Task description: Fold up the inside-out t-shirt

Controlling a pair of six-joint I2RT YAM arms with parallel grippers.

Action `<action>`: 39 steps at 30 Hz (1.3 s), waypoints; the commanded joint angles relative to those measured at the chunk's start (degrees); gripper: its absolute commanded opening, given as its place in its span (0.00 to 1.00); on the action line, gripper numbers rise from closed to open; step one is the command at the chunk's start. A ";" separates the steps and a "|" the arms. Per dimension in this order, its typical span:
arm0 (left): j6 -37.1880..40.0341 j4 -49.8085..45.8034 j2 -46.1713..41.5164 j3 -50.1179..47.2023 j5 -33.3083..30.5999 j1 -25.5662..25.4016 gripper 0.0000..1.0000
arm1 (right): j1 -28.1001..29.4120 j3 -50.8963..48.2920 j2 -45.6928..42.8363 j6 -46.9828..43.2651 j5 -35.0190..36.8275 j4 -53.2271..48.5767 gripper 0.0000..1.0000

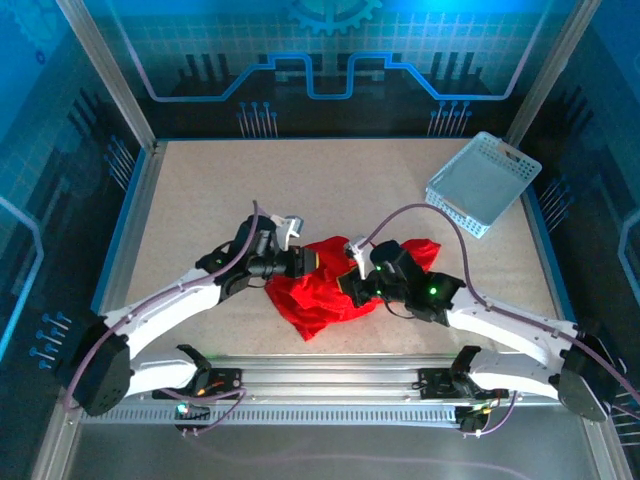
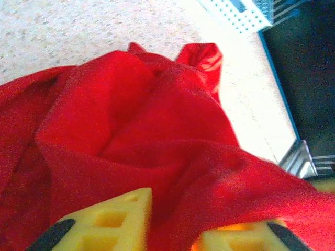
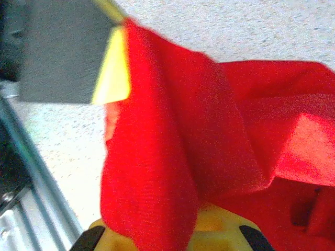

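1. Inside-out t-shirt (image 1: pixel 320 295), bright red and crumpled in a heap, lies on the speckled table (image 1: pixel 250 190) near its front edge. In the overhead view it sits between my two arms.
2. From overhead, my left pincer (image 1: pixel 308 263) reaches into the heap's upper left edge. My right pincer (image 1: pixel 352 287) reaches into its right side. The two are near each other, with cloth between them.
3. From up there both sets of jaws are too small to judge; the wrist views bring them close.
4. My left wrist view shows my left pincer (image 2: pixel 175 217) with its yellow fingers (image 2: pixel 110 219) standing somewhat apart. Red cloth sags in the gap and drapes over the right-hand finger. Whether they pinch it I cannot tell.
5. My right wrist view shows my right pincer (image 3: pixel 167 232) closed on the shirt. A tall fold of red cloth rises from between its yellow fingers.
6. That view also has a grey and yellow part (image 3: pixel 112 68) touching the fold's upper end; I cannot tell what it is.
7. A light blue mesh basket (image 1: pixel 455 212) sits askew at the table's far right corner, well apart from the shirt. My left wrist view catches its corner (image 2: pixel 235 13) beyond the cloth.
8. The overhead view adds a blue back panel bearing a gear emblem (image 1: pixel 335 12) and circuit-like lines.
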 commanded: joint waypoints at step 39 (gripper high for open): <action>-4.19 5.76 -10.61 -7.67 -1.55 -7.18 0.51 | -0.45 -1.60 -0.69 3.74 -7.61 11.28 0.00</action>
